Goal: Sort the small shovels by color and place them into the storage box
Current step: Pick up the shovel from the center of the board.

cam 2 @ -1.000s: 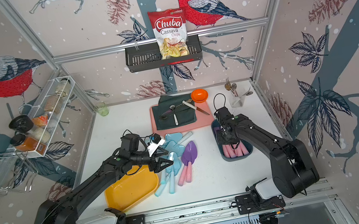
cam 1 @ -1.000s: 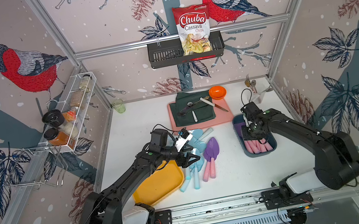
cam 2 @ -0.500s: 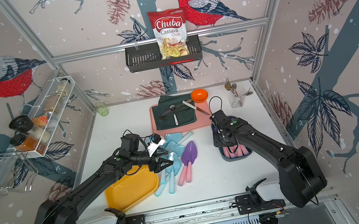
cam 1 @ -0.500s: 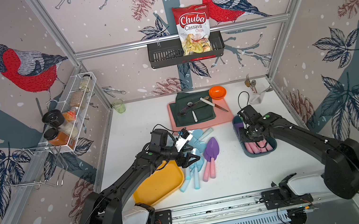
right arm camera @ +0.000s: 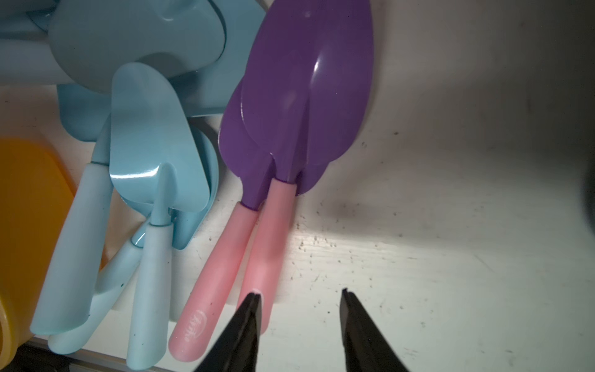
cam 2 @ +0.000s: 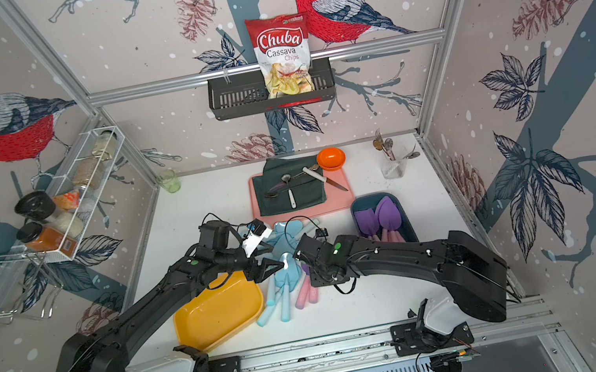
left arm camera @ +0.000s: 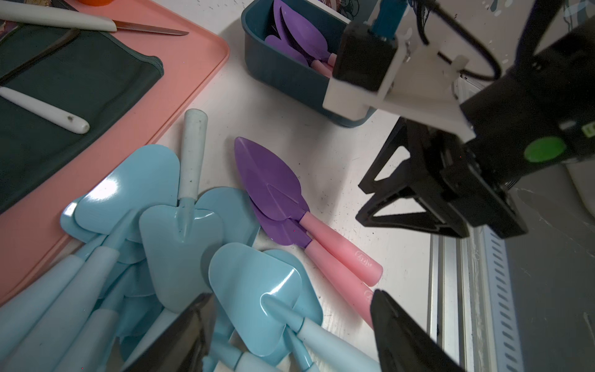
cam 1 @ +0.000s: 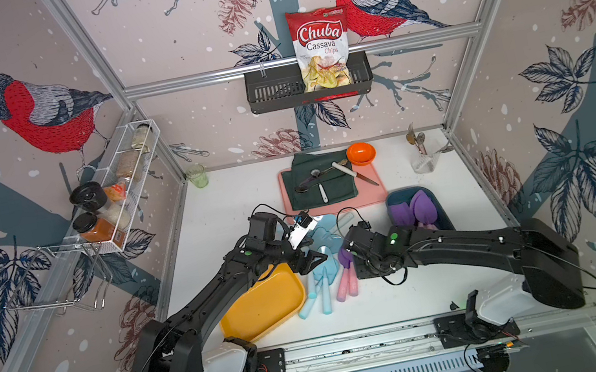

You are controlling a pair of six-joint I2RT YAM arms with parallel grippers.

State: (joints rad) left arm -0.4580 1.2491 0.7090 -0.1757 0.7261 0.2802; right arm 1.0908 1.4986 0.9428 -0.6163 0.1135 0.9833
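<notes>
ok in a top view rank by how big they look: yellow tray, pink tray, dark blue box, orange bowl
1. yellow plastic tray and salmon-pink flat tray: too alike to rank, yellow sits nearer the camera
2. dark blue plastic storage box, partly hidden by the right arm
3. round orange bowl

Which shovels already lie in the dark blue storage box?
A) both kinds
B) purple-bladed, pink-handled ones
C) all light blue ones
B: the storage box holds only purple-bladed shovels, while the light blue shovels lie outside it.
</notes>
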